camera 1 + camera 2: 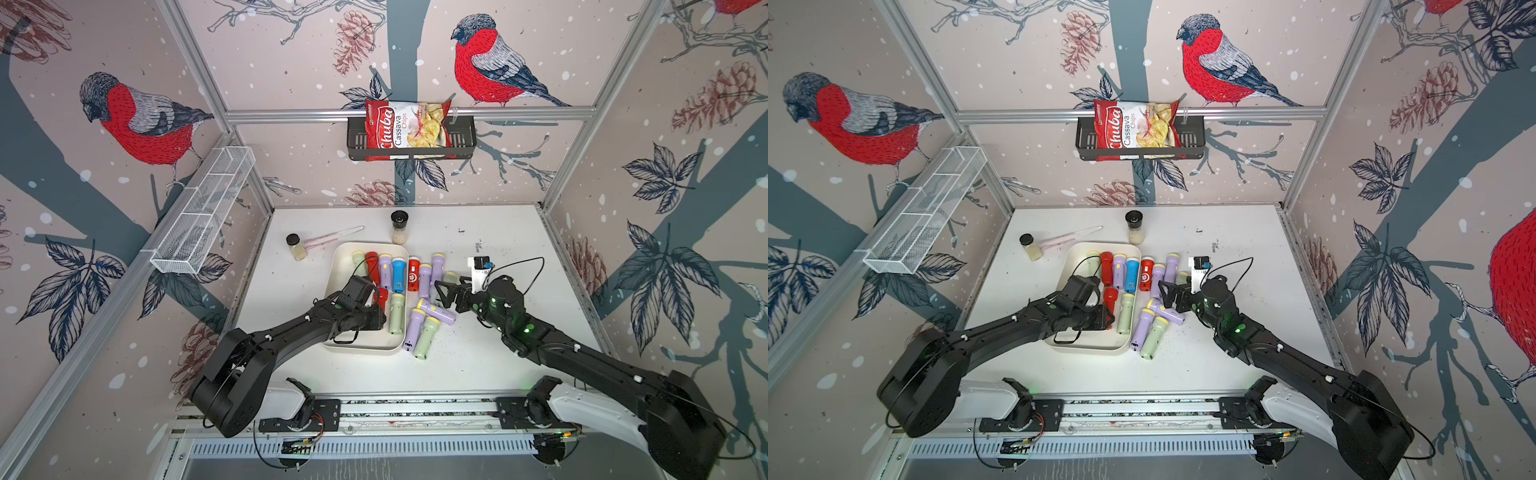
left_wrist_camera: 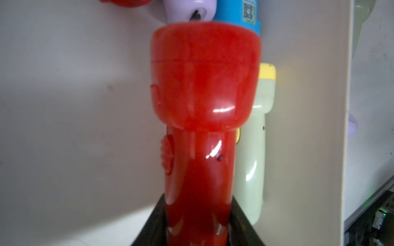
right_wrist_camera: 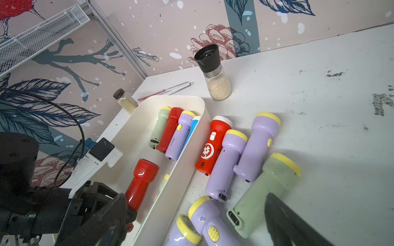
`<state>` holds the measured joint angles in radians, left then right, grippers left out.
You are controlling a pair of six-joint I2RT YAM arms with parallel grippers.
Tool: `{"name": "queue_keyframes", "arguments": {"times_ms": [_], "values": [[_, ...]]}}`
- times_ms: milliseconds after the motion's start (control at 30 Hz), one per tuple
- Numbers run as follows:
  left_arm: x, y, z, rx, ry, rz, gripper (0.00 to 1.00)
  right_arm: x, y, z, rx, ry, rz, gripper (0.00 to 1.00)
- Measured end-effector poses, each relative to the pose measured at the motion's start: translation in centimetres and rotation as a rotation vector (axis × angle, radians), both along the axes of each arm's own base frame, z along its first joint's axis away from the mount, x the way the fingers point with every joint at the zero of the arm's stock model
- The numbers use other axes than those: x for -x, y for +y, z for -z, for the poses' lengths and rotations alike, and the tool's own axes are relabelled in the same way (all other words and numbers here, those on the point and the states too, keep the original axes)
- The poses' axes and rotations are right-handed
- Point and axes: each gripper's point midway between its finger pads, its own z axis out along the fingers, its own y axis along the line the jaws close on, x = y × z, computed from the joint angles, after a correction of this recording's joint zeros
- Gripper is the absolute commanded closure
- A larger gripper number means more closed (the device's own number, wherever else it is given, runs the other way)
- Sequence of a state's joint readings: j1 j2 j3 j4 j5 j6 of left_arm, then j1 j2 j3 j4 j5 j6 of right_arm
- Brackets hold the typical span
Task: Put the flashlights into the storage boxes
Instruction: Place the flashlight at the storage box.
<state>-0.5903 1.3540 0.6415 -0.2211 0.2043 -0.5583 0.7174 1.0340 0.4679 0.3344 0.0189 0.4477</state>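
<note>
the left gripper [image 2: 198, 198] is closed narrow on the handle of a red flashlight [image 2: 204, 85]. the flashlight's head points away from the gripper, and it sits low inside the cream-white tray [image 1: 370, 345]. i cannot tell whether it touches the tray floor. just beside the held one, on the side toward the right gripper [image 1: 451, 296], a pale green flashlight [image 2: 255, 149] with a yellow head lies in the tray. beyond the left gripper, at the far end of the tray, is a row of four flashlights [image 3: 169, 132]: pale green, red, lilac and blue.

the right gripper stands wide open and holds nothing. it is above the counter [image 1: 457, 365], just outside the tray wall. below it, between its fingers in the right wrist view, lies a yellow-buttoned lilac flashlight [image 3: 204, 219]. close to one finger is a loose green flashlight [image 3: 264, 191]. ahead of the gripper a white-headed red flashlight [image 3: 211, 147] lies against the tray's outer wall, with a pair of lilac flashlights [image 3: 228, 161] touching beside it.
</note>
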Motion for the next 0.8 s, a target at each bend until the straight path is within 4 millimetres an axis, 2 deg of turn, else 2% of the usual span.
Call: {"name": "queue_keyframes", "arguments": {"times_ms": [233,367,600,733,800], "values": [[-0.8,-0.2,-0.3,0.006,-0.022,-0.003,0.52,0.0,0.0,0.1,0.004,0.004,0.000,0.00],[-1.2,-0.3,-0.4,0.007,-0.031,-0.006,0.52,0.0,-0.1,0.1,0.004,0.003,0.003,0.00],[-1.5,-0.2,0.1,-0.008,-0.032,-0.010,0.61,0.0,-0.1,0.0,0.003,0.002,0.004,0.00],[-1.8,-0.2,0.2,-0.011,-0.039,-0.008,0.61,0.0,-0.2,0.0,0.004,0.001,0.007,0.00],[-2.0,-0.3,0.2,-0.016,-0.046,0.004,0.57,0.0,-0.2,0.0,0.005,0.002,0.007,0.00]]}}
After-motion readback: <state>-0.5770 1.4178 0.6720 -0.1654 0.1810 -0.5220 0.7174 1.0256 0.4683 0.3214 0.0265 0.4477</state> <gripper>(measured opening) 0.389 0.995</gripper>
